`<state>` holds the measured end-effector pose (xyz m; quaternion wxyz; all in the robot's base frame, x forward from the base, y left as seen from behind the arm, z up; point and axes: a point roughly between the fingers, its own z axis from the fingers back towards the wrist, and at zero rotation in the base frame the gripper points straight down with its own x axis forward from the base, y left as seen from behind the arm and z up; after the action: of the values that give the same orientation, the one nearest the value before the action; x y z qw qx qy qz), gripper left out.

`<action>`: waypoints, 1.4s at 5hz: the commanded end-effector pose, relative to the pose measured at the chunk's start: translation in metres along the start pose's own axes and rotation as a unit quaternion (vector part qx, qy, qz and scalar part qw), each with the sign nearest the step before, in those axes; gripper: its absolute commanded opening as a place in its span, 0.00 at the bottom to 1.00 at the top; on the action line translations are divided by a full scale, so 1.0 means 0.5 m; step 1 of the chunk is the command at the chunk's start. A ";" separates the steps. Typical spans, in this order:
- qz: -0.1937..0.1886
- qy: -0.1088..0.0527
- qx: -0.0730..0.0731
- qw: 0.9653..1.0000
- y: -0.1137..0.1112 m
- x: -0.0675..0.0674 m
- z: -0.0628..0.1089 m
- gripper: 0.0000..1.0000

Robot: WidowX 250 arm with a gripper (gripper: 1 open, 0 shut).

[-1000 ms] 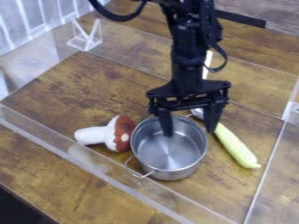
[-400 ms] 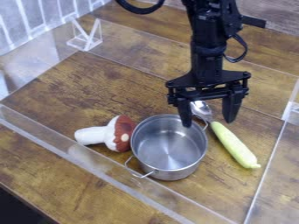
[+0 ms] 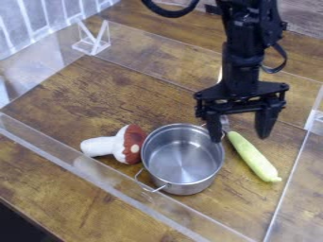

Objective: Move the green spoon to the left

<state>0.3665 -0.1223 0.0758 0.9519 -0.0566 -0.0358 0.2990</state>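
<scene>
The green spoon (image 3: 254,157) lies on the wooden table just right of the pot, its yellow-green handle running toward the front right. Its silver bowl end sits under the gripper and is mostly hidden by the left finger. My gripper (image 3: 244,126) points straight down over the spoon's far end, jaws wide open and empty. Its dark fingers (image 3: 214,125) hang a little above the tabletop, straddling the spoon's upper end.
A shiny metal pot (image 3: 183,160) stands left of the spoon, handle toward the front. A red-and-white toy mushroom (image 3: 113,145) lies on its side left of the pot. Clear acrylic walls (image 3: 294,194) border the table, and a clear stand (image 3: 91,38) sits far left.
The gripper has travelled right and risen slightly, from above the pot to above the spoon's bowl end. It stayed open. Spoon, pot and mushroom have not moved.
</scene>
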 end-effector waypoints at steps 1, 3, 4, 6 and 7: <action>0.033 -0.035 -0.016 0.999 -0.037 0.018 0.019 1.00; 0.101 -0.060 -0.009 0.993 -0.057 0.048 -0.009 1.00; 0.130 -0.069 -0.005 0.989 -0.076 0.051 -0.023 1.00; 0.152 -0.076 0.002 0.985 -0.065 0.065 -0.039 1.00; 0.121 -0.074 0.009 0.990 -0.065 0.070 -0.065 1.00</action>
<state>0.4063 -0.1314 0.0368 0.9040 -0.0110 -0.0759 0.4205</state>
